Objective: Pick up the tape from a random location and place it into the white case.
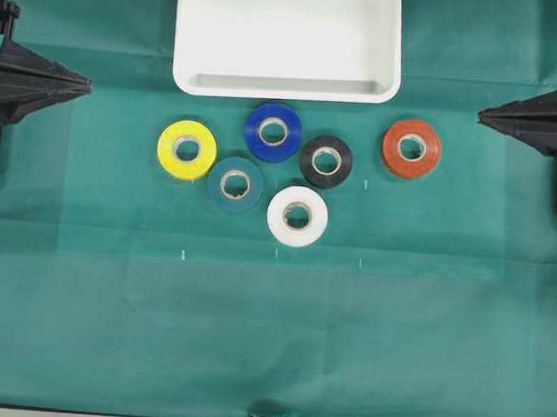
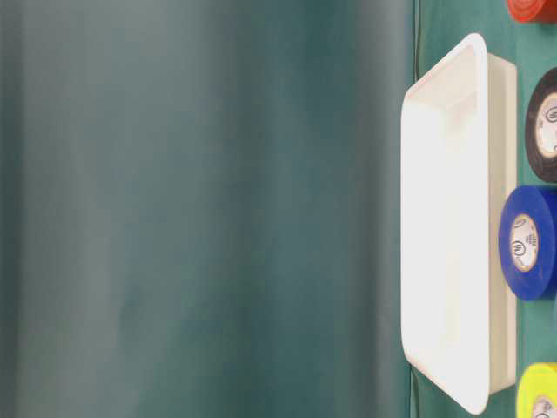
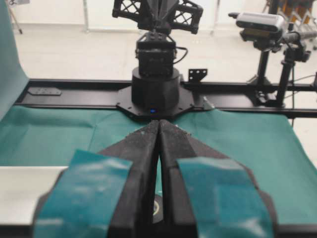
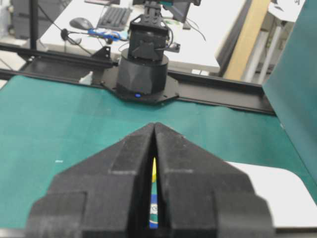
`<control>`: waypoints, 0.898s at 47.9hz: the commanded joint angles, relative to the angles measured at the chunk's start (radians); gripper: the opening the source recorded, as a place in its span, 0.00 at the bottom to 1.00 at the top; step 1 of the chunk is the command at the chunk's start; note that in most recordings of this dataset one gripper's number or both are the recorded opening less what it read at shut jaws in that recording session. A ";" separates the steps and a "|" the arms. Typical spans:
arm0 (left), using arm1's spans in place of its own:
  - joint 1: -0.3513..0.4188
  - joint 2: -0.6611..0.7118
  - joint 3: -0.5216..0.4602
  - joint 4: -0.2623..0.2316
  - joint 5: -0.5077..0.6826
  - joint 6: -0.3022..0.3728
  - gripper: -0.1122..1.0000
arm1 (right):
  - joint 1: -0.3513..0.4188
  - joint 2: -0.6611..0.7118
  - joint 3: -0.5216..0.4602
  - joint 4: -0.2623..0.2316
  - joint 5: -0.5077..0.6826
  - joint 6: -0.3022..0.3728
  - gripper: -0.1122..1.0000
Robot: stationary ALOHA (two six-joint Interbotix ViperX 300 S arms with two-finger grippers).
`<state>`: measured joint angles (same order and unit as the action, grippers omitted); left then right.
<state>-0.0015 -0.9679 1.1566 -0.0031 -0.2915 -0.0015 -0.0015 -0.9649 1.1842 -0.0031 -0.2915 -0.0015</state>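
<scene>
**Six tape rolls lying on the green worktop, both hands clenched and parked at the sides**

Item 1, the tape [image 1: 187, 149]: a bright yellow roll with a pale core, lying flat on the green worktop [image 1: 270, 340] at the left end of the cluster of rolls. It is sitting below and left of the white case, apart from it, with nothing gripping it. In the table-level view only its edge is showing at the bottom right corner [image 2: 540, 394].

Item 2, the white case [image 1: 286, 84]: a large shallow tray with rounded corners and a raised rim, sitting at the top middle of the worktop, its interior holding nothing.

Item 3, the other rolls, all lying flat: the blue roll [image 1: 273, 132] nearest the case's front rim; the teal roll [image 1: 235, 184] just beside the yellow one, to its lower right; the black roll [image 1: 326, 161] right of the blue one; the white roll [image 1: 297, 215] lowest in the group; the orange-red roll [image 1: 412, 148] standing apart at the right.

Item 4, the left hand [image 3: 159, 130]: jaws pressed together, grasping nothing, waiting at the left edge of the worktop, well apart from every roll.

Item 5, the right hand [image 4: 154, 131]: jaws likewise meeting at the tips, grasping nothing, waiting at the right edge.
</scene>
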 commanded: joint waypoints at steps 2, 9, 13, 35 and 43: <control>-0.003 0.011 -0.003 -0.005 0.021 0.000 0.11 | -0.003 0.011 -0.035 0.005 -0.002 0.005 0.10; -0.014 0.020 -0.003 -0.006 0.032 -0.006 0.11 | -0.003 0.017 -0.048 0.006 0.035 0.008 0.10; -0.023 0.025 -0.005 -0.006 0.031 -0.005 0.11 | -0.003 0.023 -0.049 0.006 0.038 0.009 0.10; -0.005 0.018 -0.005 -0.006 0.032 -0.006 0.11 | -0.003 0.026 -0.051 0.005 0.040 0.011 0.10; 0.043 0.025 -0.005 -0.006 0.044 -0.006 0.12 | -0.003 0.026 -0.051 0.005 0.038 0.009 0.10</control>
<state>0.0184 -0.9526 1.1551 -0.0077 -0.2500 -0.0061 -0.0031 -0.9465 1.1597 0.0000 -0.2470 0.0077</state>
